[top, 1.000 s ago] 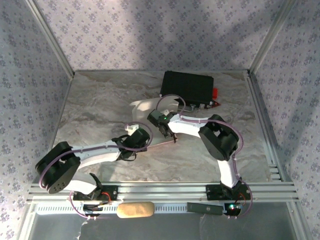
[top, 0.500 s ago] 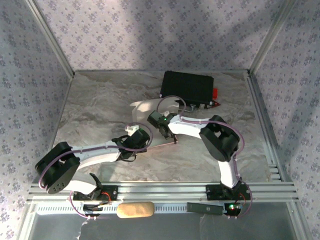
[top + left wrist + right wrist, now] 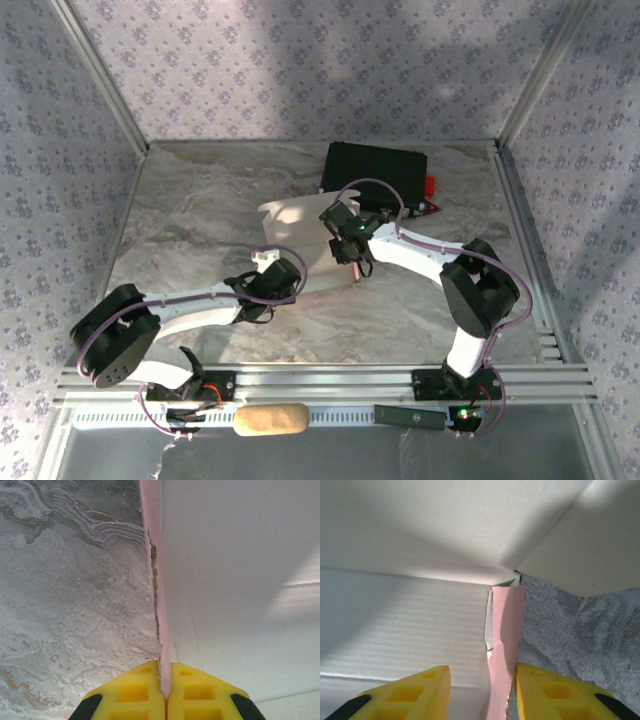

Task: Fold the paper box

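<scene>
With our left gripper (image 3: pixel 165 680) clamped on the box (image 3: pixel 235 570) edge and our right gripper (image 3: pixel 481 682) open astride a pink flap (image 3: pixel 506 625), we risk the box springing flat.

There is one black case (image 3: pixel 375 172), and it stands on the one marble table (image 3: pixel 200 200). Just beside the case, at its right end, is one small red piece (image 3: pixel 431 187). One paper box (image 3: pixel 290 215) lies near the case, off its front left corner. Two robot arms reach in from the side opposite the case: one left arm (image 3: pixel 190 305) and one right arm (image 3: pixel 420 255). There are two grippers, one left gripper (image 3: pixel 165 672) and one right gripper (image 3: pixel 482 672). Each carries two yellow pads (image 3: pixel 132 690), four in all. Well apart from the case, on the one rail (image 3: pixel 330 378), lie one tan oblong pad (image 3: pixel 270 419) and one dark flat bar (image 3: pixel 408 416).
</scene>
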### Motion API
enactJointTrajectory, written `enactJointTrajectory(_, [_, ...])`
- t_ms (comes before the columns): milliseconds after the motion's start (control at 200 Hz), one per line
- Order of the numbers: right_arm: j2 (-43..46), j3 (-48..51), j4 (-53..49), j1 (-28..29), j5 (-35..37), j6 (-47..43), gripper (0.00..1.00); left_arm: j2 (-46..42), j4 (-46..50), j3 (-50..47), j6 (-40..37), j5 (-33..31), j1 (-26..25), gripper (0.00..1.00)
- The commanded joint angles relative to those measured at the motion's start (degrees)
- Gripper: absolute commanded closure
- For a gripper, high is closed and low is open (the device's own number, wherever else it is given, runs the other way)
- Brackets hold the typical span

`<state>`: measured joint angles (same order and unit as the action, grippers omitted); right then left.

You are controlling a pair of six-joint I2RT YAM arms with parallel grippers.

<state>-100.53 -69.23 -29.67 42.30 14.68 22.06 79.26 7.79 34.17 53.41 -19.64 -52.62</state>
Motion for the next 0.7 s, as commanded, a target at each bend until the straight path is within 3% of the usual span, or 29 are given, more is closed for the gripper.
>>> enactJointTrajectory(0, [0.3,0.4,0.7,-1.0,-2.0,0.1,0.60,-0.4,-0.2,0.2,-1.3,-0.6,-0.7,1.00])
enactJointTrajectory(305, [0.9,5.7,0.4,0.1,3.4,2.9,0.57,-0.2,0.2,0.7,-1.6,-0.9,-1.0,1.00])
enactJointTrajectory(695, [5.8,14.2,7.7,-1.2,-2.2,7.5,0.56,-0.6,0.4,0.7,-1.5,-1.3,-1.4,1.00])
